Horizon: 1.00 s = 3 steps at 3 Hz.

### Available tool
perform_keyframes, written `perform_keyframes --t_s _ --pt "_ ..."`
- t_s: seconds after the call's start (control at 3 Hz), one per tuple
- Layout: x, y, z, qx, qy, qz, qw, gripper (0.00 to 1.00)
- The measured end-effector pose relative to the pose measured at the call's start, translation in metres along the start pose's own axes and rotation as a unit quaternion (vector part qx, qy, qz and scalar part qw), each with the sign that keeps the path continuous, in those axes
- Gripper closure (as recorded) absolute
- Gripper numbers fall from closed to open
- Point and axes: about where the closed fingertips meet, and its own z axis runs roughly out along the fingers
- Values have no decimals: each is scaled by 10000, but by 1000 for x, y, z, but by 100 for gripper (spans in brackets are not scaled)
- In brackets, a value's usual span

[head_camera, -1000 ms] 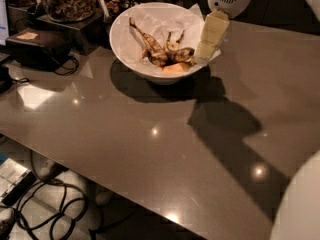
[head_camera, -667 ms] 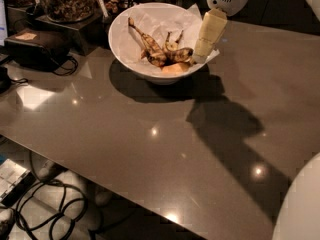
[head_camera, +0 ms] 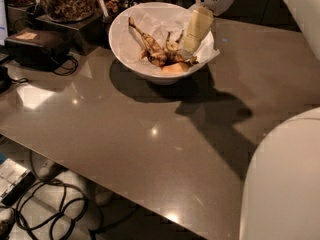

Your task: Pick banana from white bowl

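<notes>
Together in white bowl (head_camera: 123, 44), banana (head_camera: 150, 47) (browned), pincer (head_camera: 191, 36)

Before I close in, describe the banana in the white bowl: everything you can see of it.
The banana is dark brown and blackened, one long strip slanting up-left with shorter pieces bunched at its right end. It lies on crumpled white paper low inside the white bowl. The gripper reaches into the bowl just right of it; whether they touch is unclear.
</notes>
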Motion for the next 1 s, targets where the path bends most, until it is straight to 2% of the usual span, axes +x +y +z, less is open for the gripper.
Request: perform_keyframes --t_s 0.33,1.0 --pt "-12 -5 8 -102 -78 65 9999 0" --pt "-27 -12 19 -187 -130 224 9995 22"
